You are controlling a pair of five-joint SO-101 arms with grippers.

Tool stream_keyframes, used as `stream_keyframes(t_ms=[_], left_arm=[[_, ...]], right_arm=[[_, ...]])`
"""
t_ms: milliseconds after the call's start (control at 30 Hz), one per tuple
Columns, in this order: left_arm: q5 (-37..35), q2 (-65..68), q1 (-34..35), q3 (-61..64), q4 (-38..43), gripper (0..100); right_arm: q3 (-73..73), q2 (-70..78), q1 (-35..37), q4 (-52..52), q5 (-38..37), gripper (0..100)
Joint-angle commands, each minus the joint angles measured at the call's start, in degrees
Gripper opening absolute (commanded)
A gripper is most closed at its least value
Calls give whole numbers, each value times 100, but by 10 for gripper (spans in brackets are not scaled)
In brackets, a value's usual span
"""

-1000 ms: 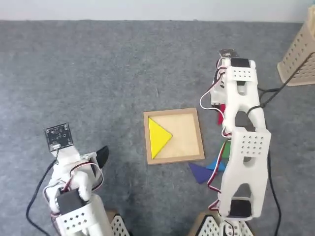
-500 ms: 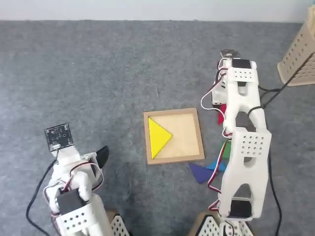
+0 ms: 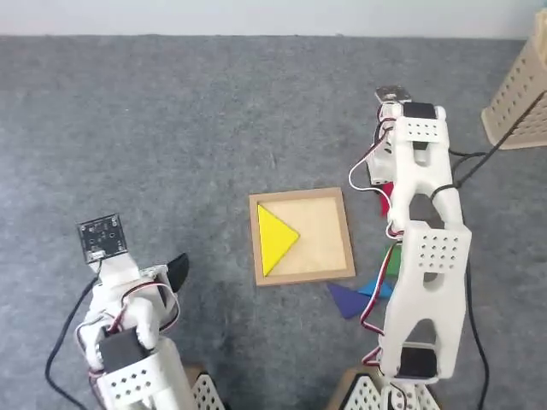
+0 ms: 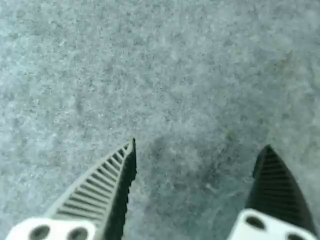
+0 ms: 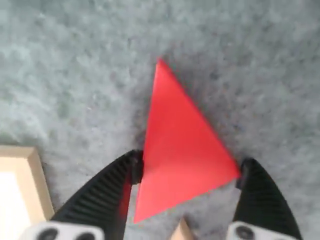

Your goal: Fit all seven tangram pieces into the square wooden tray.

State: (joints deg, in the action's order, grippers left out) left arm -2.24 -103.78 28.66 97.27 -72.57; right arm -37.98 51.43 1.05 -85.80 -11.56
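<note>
Right gripper [image 5: 190, 164]: clamped on red triangle [image 5: 180, 145], just off wooden tray's [image 3: 299, 193] far right corner.
Left gripper [image 4: 199, 147]: spread wide over grey carpet [image 4: 150, 60].

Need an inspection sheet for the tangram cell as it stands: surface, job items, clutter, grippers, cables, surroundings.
Surface: grey carpet, no damage visible.
Job's things: square wooden tray holds one yellow triangle against its left side. Outside the tray are a flat red triangle, a purple piece, a blue piece and a green piece, the last three partly hidden under the right arm.
Clutter: nothing seen.
Grippers: left gripper open over bare carpet; right gripper shut on the red triangle's edges.
Cables: black cable runs off the right arm.
Surroundings: perforated beige block at the far right.
</note>
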Motion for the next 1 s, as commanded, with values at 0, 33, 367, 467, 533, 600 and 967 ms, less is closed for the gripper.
stream_keyframes(t_ms=[0,33,367,467,533,600,967], left_arm=[[9,-70,-9,-75,9,354],[9,-70,-9,-75,9,354],[9,-70,-9,-75,9,354],[9,-70,-9,-75,9,354],[9,-70,-9,-75,9,354],[9,-70,-9,-75,9,354],[9,-70,-9,-75,9,354]], right_arm=[[-62,-251,-22,-277,-598,231],[-62,-259,-22,-338,-677,231],[-53,-488,-13,-787,-844,231],[-53,-752,-31,-892,-818,221],[132,-910,-75,-848,-835,203],[519,-1095,-75,-699,-853,207],[4176,-4101,321,1077,-1116,216]])
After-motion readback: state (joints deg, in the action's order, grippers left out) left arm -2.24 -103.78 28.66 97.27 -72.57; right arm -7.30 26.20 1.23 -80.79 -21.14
